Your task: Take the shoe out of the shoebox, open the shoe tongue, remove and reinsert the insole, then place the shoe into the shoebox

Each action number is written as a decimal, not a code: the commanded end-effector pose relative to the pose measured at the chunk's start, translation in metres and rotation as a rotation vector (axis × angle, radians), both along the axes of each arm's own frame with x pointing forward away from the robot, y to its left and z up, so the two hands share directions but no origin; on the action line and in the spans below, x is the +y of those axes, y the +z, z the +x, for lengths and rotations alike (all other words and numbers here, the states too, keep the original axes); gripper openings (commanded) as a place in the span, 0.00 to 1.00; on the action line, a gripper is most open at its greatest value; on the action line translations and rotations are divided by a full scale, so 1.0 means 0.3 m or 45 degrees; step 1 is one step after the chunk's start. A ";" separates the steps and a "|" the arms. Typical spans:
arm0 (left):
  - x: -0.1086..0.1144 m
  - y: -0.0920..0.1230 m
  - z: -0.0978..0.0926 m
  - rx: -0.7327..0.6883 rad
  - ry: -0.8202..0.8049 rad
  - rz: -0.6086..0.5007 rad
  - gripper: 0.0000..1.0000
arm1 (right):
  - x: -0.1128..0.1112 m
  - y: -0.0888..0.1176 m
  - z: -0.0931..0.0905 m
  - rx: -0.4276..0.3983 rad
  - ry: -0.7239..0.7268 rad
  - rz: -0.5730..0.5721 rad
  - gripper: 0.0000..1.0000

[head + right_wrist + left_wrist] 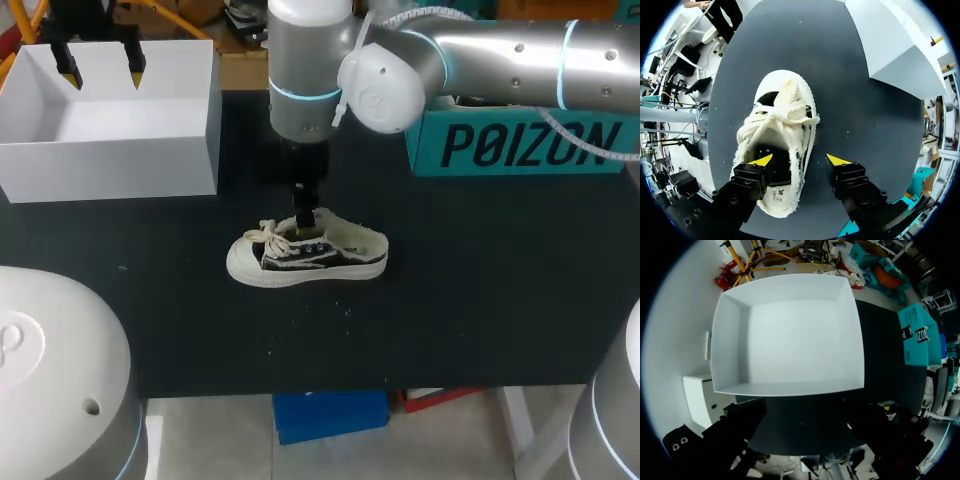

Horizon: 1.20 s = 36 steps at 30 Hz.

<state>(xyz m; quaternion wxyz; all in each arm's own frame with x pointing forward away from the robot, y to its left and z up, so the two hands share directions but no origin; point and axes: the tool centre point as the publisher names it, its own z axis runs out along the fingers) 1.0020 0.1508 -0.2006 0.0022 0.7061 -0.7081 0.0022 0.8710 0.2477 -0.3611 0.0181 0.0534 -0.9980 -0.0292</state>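
My right tool [801,160] stands apart, with one yellow tip down inside the heel opening of the shoe [780,125] and the other outside it. The shoe's side wall sits between the tips, and as far as I can see it is not pinched. The shoe sits upright on the black counter [865,130], toe toward my left, well apart from the white shoebox [110,165].

The risk, as I judge it, is that closing here would clamp the wall rather than the insole. A lift would then drag the whole shoe, since nothing pins it down. The laces [785,119] cross over the tongue, which narrows the opening and could snag the inner tip. My left tool [100,62] hangs over the shoebox, tips apart and empty, too far off to steady the shoe.
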 end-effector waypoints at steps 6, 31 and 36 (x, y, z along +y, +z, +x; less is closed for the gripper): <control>-0.002 0.001 -0.002 0.002 0.002 0.005 1.00 | -0.074 0.206 -0.040 -0.032 0.008 0.272 1.00; -0.002 0.001 -0.002 0.002 0.002 0.005 1.00 | -0.174 0.236 -0.089 0.038 0.023 0.524 1.00; -0.002 0.001 -0.002 0.002 0.002 0.005 1.00 | -0.174 0.236 -0.089 0.038 0.023 0.524 1.00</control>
